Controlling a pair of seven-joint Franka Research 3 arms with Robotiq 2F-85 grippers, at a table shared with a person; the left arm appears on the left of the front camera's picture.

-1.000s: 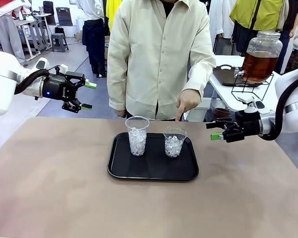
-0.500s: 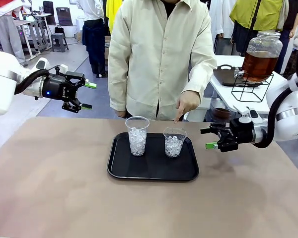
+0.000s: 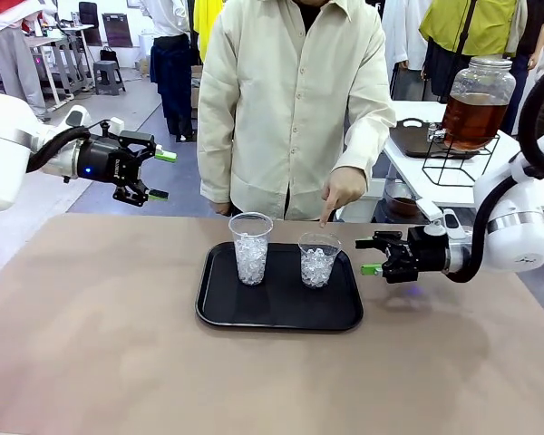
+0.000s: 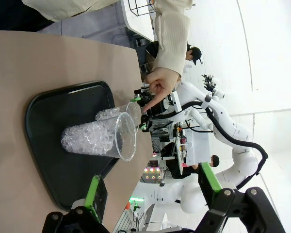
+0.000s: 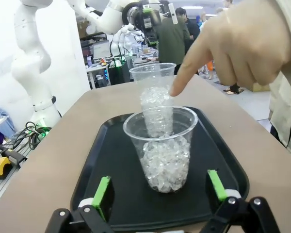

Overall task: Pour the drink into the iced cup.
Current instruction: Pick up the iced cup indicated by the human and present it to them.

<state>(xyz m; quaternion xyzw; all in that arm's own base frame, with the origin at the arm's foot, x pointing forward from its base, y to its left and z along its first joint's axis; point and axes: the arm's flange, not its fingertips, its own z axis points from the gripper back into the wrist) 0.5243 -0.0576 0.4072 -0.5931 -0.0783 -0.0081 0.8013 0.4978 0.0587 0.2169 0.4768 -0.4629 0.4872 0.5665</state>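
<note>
Over the tan table (image 3: 91, 344) the right gripper (image 3: 367, 256) hangs low, jaws spread wide with nothing held, levelled at the cup (image 3: 318, 260) just beside it on the black tray (image 3: 272, 317). Seen from that wrist, the cup stands squarely ahead, in line with the gap between the green pads (image 5: 103, 190). A person's hand (image 3: 343, 188) points one finger down at this cup's rim. The second cup (image 3: 251, 231) stands next to it on the tray, not touching, and both hold only ice (image 3: 250, 261). Farther out, the left gripper (image 3: 162, 175) hovers high by the table's far left corner, equally wide and empty, well apart from the tray. The drink (image 3: 472, 122) is off behind the right arm, amber in a glass jar (image 3: 482, 82) on a wire stand (image 3: 453, 159) on a side table (image 3: 417, 177). As I read it, nothing is poured yet: the drink must be fetched or drawn off, brought over and tipped into the pointed-out cup
</note>
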